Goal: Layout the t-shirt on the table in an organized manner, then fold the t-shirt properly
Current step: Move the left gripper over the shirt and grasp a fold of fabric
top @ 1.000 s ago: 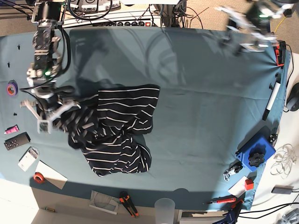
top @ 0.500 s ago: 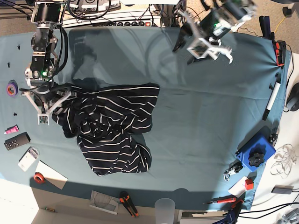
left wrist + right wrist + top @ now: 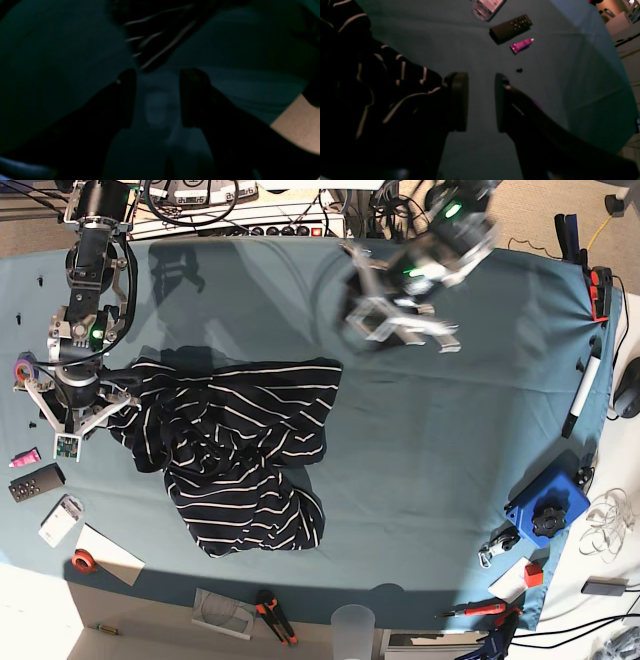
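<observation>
Since the t-shirt (image 3: 232, 455) lies bunched and limp on the table (image 3: 450, 440), both my fingers apart and empty, I'd pinch a hem or sleeve edge, expecting the light cloth to sag.

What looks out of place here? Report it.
The t-shirt lies crumpled and bunched on the table, its stripes running at mixed angles, one part stretched toward the open right gripper. The left gripper hangs open above bare cloth. Nothing looks spilled or damaged.
</observation>
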{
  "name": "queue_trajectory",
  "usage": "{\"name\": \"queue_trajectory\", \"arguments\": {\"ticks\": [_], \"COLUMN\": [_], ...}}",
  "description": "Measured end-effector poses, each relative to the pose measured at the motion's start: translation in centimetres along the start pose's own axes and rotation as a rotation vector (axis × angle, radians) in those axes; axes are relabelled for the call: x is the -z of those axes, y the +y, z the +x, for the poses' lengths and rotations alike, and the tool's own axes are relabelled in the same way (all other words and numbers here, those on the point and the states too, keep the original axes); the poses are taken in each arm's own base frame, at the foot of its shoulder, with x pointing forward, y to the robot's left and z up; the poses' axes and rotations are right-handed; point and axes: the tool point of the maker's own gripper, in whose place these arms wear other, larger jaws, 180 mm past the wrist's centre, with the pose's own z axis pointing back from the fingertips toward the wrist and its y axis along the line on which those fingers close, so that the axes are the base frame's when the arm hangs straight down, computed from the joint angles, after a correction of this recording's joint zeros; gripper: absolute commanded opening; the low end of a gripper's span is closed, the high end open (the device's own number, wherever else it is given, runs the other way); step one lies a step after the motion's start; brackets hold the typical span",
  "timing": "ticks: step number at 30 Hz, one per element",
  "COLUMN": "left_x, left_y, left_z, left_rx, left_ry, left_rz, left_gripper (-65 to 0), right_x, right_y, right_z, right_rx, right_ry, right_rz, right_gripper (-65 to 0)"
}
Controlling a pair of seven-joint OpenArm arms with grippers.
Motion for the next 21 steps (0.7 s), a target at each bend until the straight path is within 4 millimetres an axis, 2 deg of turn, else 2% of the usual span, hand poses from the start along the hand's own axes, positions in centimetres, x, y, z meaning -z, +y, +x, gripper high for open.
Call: {"name": "queue_trajectory", "arguments": {"ticks": [3,8,11,16,21], "left_x": [2.2,4.8,5.7,7.0,8.8], "left_y": [0.3,1.5,2.6,3.0,2.4], "left_z": [-0.8,-1.4,-1.4,-0.8,-3.0], "left_rx": [0.023,0.036,0.010,-0.028,-0.050], "left_ry": [0.034,0.069,0.101,0.099,0.198], "left_rz": [-0.017,-0.002,-0.008,-0.040,-0.078], "left_gripper": [-36.8,-37.1,-37.1,-37.1,-37.1], "right_x": [-0.1,-0.3,-0.5,-1.0,-1.7], "right_y": [-0.5,-3.1,-4.1,-5.0,-5.1], "right_z": [-1.2,-3.5,-4.8,-7.1,-9.5], "right_rx": [-0.012,0.036,0.059,0.071,0.040], "right_ry": [0.025,0.076,0.100,0.159,0.218], "right_rz": [-0.014,-0.058,-0.051,-0.026,-0.018], "right_gripper": [-46.7,-46.7,-46.7,-46.7,-46.7]}}
